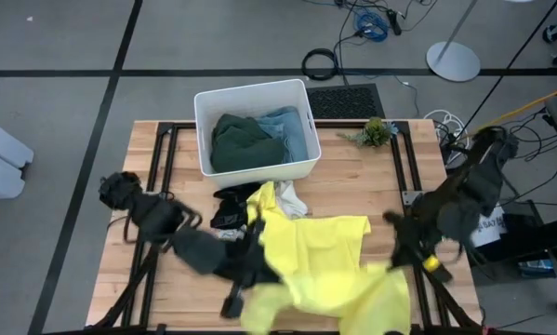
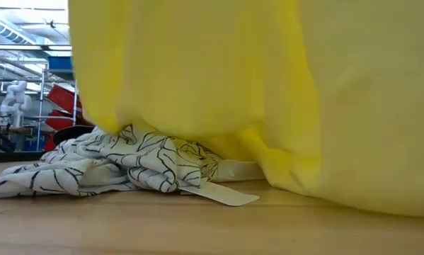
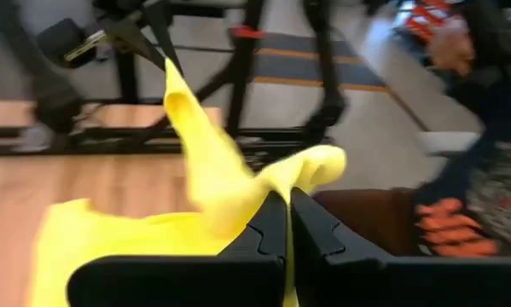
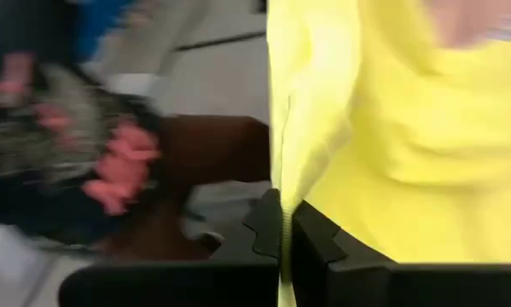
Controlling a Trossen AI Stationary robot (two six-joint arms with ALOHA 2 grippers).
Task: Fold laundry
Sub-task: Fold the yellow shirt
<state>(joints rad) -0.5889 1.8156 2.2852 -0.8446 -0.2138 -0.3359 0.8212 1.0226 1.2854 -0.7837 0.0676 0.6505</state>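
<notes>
Laundry lies partly in a bin and partly on the wooden slatted worktop [image 1: 352,186]. Bright yellow soft cloth garment [image 1: 329,256] spreads over the near middle of the worktop, and both arms have hold of it. From the wrist views, the left end effector [image 3: 287,223] has its two dark fingers pressed together on a fold of the yellow cloth, and the right end effector [image 4: 284,223] is likewise clamped on an edge of the same garment, the cloth running up out of the closed fingers. In the overhead view the left arm reaches in from the left toward the garment's near left part, and the right arm stands at the right side of the worktop, by the garment's right edge. In the low view the yellow cloth hangs like a curtain across most of the scene, its lower edge reaching the wood.

White cloth garment with a grey line pattern [image 2: 119,166] lies crumpled on the worktop just behind the yellow one, touching it. Beside it in the overhead view lies a black cloth garment [image 1: 228,208].

White rectangular plastic bin [image 1: 204,121] sits at the far side of the worktop. Inside it, a dark green cloth garment [image 1: 244,141] fills the left part and a light blue cloth garment [image 1: 290,130] the right.
</notes>
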